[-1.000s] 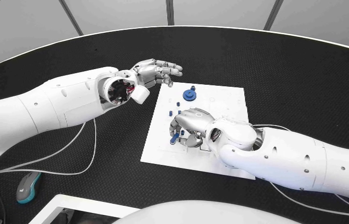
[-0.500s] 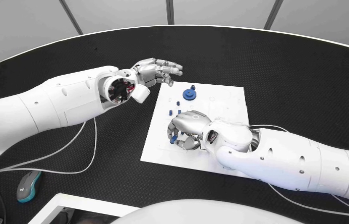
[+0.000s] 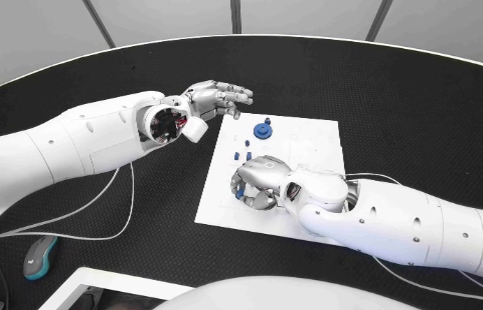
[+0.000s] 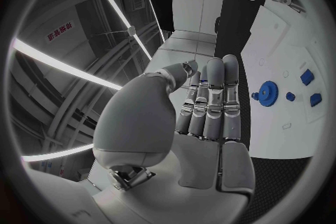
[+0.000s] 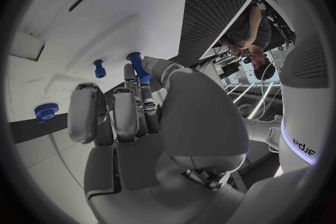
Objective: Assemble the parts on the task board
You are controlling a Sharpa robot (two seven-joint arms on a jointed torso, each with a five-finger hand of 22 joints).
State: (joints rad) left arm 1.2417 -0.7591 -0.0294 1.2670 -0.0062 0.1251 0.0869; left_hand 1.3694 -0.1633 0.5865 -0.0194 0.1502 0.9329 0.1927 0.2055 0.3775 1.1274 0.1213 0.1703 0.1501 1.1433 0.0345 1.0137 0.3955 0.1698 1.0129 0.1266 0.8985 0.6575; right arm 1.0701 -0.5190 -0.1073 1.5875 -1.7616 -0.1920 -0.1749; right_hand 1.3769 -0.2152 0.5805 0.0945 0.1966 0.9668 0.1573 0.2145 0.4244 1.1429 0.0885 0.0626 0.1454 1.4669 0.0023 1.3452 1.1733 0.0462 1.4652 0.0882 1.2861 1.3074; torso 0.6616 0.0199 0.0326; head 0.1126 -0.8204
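**Observer:** What does the head view give you?

**Operator:** My right hand [image 3: 259, 179] is curled low over the task board [image 3: 312, 139], a blue peg [image 3: 239, 193] pinched at its fingertips. A blue gear [image 3: 262, 130] already sits near the far edge, with small blue pegs [image 3: 245, 155] between it and the hand. My left hand [image 3: 216, 100] hovers beside the board's far corner.

**Observer:** Left wrist?

**Operator:** Fingers straight, pressed together, holding nothing; the gear lies beyond them.

**Observer:** Right wrist?

**Operator:** The peg stands between thumb and fingers; another peg [image 5: 99, 69] stands nearby. I judge the task is midway: the gear looks placed, this peg is unseated, and more may remain.
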